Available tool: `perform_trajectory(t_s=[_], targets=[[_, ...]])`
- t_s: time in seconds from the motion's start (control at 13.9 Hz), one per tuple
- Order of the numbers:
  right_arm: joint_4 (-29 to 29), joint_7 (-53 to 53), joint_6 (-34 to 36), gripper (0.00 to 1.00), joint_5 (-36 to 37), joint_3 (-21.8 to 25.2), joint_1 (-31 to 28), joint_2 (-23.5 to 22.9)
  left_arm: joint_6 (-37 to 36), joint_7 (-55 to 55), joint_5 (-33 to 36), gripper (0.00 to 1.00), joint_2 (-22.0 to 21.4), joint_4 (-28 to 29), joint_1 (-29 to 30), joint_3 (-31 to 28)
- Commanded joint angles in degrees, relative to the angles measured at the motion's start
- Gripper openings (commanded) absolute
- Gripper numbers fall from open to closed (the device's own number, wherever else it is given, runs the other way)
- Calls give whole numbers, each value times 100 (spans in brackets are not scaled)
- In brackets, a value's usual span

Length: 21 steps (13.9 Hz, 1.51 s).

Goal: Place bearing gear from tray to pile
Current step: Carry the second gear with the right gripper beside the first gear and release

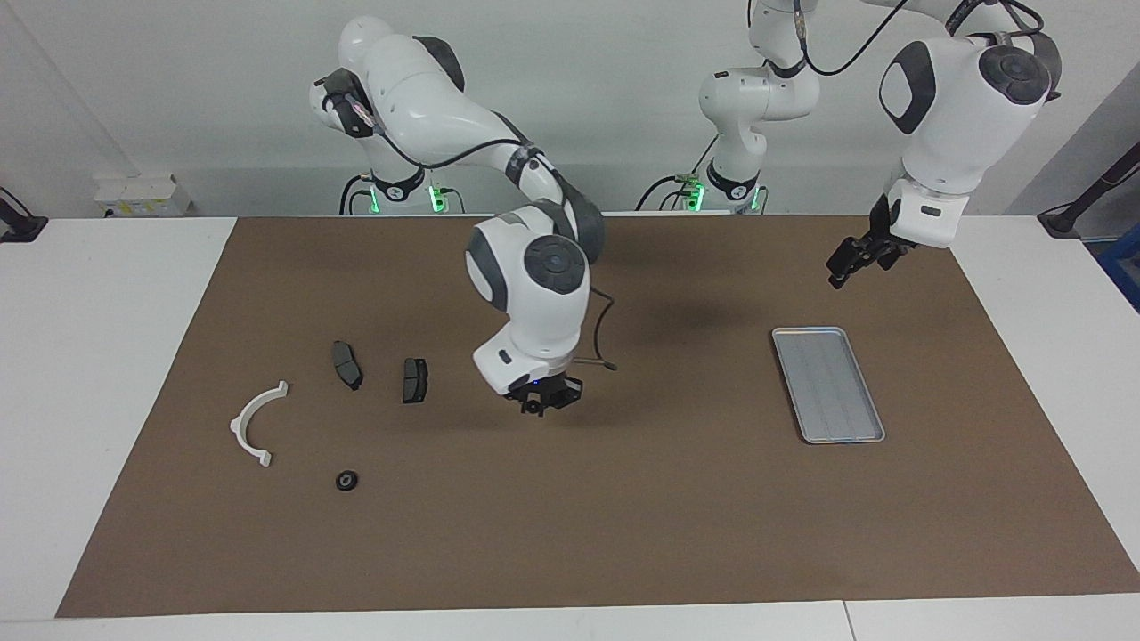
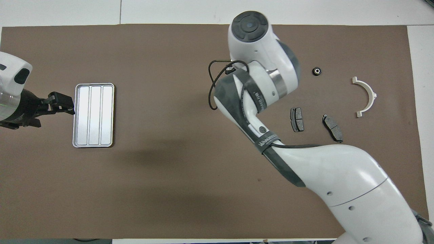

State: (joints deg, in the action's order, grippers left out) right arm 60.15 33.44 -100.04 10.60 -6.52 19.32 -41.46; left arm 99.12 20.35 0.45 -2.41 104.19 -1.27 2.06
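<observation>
Bright, even light from above; both views sharp.
Soft blurred shadows lie on the brown mat under each arm; the tray shines pale, without harsh glare.

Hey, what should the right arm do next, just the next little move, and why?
Probably move the right gripper toward the right arm's end, over the pile. It is shut, seemingly on a small dark part, and hangs over bare mat short of the pile; the tray holds nothing. The left gripper waits by the tray.

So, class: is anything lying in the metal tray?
No: the tray shows only its bare ridged floor in the overhead view.
</observation>
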Motion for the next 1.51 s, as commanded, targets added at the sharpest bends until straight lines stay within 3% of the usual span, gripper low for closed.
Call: perform_trajectory(t_s=[0.0,0.29,0.5,1.08,1.15,1.23,1.44], targets=[[321,-1029,-260,0,21,-121,-559,50,55,-40,-80,100,-137,119,13,-4],[1681,-1717,-1673,0,-5,-121,-1219,375,55,-40,-80,100,-137,119,13,-4],[2289,-2139,-2509,0,-6,-121,-1553,366,55,-40,-80,100,-137,119,13,-4],[2669,-2202,-2995,0,-14,-130,-1668,384,55,-40,-80,100,-137,119,13,-4],[2678,-2193,-2995,42,-14,-130,-1651,393,55,-40,-80,100,-137,119,13,-4],[2669,-2193,-2995,99,-14,-130,-1651,393,55,-40,-80,100,-137,119,13,-4],[2634,-2184,-2942,100,-6,-130,-1616,428,55,-40,-80,100,-137,119,13,-4]])
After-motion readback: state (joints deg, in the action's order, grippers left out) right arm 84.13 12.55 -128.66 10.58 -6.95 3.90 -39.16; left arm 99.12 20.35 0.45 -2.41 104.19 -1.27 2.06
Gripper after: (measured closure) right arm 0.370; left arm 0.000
